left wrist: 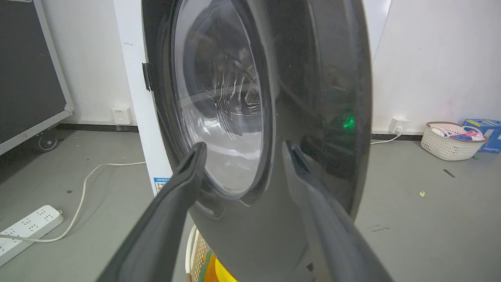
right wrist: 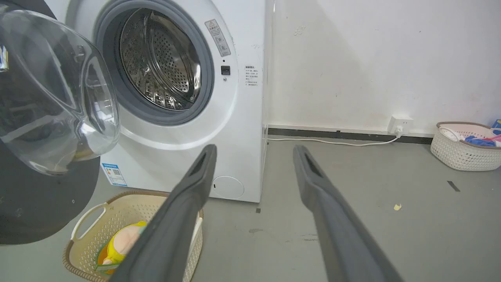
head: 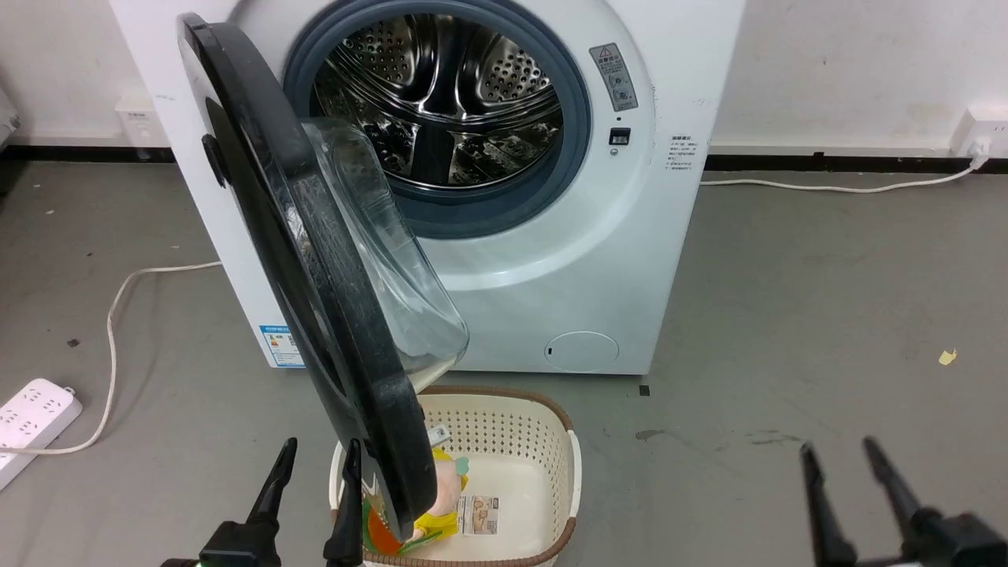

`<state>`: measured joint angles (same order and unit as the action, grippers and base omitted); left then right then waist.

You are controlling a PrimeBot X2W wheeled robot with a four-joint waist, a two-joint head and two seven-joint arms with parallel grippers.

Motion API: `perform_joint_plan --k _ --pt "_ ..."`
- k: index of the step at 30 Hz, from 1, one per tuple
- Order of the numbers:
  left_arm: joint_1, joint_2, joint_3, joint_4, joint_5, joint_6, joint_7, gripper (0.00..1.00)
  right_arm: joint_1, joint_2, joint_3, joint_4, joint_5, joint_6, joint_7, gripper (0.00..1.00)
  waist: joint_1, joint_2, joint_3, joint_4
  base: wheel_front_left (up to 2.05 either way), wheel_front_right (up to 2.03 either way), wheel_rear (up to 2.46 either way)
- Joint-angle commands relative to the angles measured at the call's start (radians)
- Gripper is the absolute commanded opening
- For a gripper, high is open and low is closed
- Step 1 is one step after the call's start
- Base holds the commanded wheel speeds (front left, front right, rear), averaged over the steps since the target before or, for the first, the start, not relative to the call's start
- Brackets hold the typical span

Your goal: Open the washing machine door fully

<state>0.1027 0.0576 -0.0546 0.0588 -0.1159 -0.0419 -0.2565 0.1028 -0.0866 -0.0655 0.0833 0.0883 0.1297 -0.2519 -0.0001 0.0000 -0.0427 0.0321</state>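
Round door (head: 331, 331), glossy black rim around a clear bulging glass bowl, stands half open on the white front-loading washing machine (head: 551, 260). Judged rigid, slick, glass fragile: push at rim. Both spread, empty: left hand (head: 315, 488) beside rim, right hand (head: 835, 447) well apart.

Cream basket (head: 512, 429) holds a yellow toy (head: 445, 494); power strip (head: 35, 409) nearby.

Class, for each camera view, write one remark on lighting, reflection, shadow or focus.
Head view: flat, even light; the washing machine door shows little glare. Left wrist view: the glossy rim mirrors a green glint, and the left claw looks soft, too near. Right wrist view: the washing machine throws a faint shadow on the wall.
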Motion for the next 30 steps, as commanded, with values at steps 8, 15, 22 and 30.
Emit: perform_joint_plan --k 8,15,22,30 --pt "0.028 -0.002 0.002 0.008 -0.001 -0.007 -0.005 1.0 0.055 0.034 0.004 -0.033 -0.028 0.001 -0.009 1.0 0.0001 0.0 0.003 -0.003 0.0 0.0 0.0" --pt "0.028 -0.004 0.001 0.022 0.003 -0.008 -0.005 1.0 0.051 0.036 0.017 -0.05 -0.01 0.001 -0.01 1.0 0.0001 0.0 0.003 0.004 0.0 0.0 0.0" --pt "0.021 -0.005 -0.003 0.028 0.023 -0.006 -0.005 0.0 0.051 0.036 0.019 -0.05 0.004 0.001 -0.01 1.0 0.0001 0.0 0.006 0.012 0.0 0.0 0.0" --pt "-0.005 -0.007 0.048 -0.052 -0.03 0.006 -0.005 0.0 0.049 0.036 0.018 -0.046 0.012 0.001 -0.01 1.0 0.0001 0.0 0.008 0.018 0.0 0.0 0.0"
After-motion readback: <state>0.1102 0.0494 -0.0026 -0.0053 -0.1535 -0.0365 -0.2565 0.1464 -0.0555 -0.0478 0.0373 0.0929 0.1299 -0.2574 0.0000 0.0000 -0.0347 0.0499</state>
